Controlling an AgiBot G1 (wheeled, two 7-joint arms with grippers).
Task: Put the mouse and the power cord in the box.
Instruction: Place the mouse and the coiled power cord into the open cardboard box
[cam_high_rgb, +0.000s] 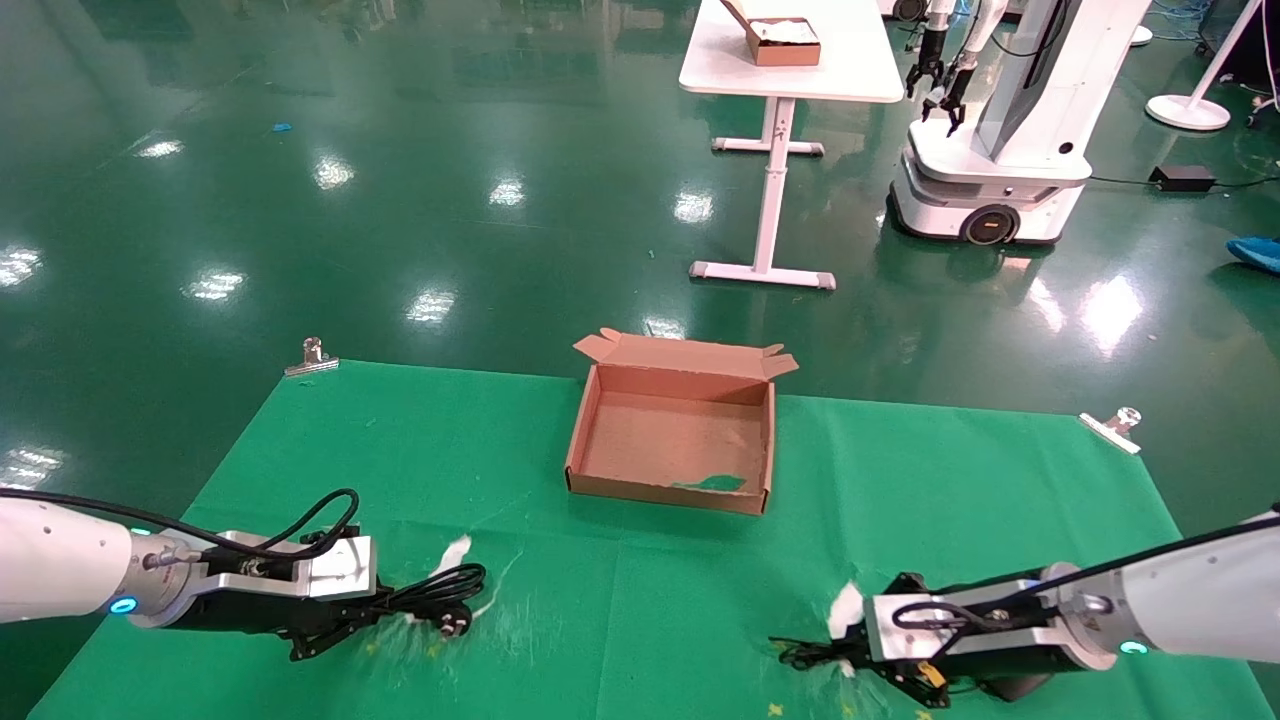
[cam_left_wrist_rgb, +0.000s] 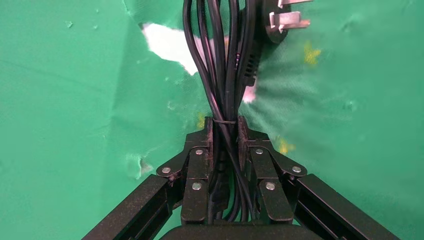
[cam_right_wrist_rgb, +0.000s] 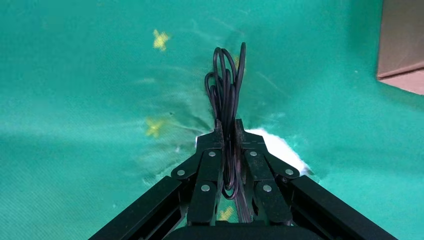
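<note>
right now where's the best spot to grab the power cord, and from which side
Grip the power cord at the tied waist of its loops, where a thin tie pinches the strands into one narrow bundle that fits between the fingers. Come in low along the green cloth from the end away from the plug, whose prongs and bulk would likely foul a grip. The left claw already holds it there.

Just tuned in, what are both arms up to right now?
Both arms are low over the green cloth. The left gripper is shut on the thick black looped power cord, its pronged plug lying just beyond. The right gripper is shut on a bundle of thin black cable; the mouse itself cannot be made out. The shallow brown cardboard box sits open farther out on the cloth with neither item in it yet.
</note>
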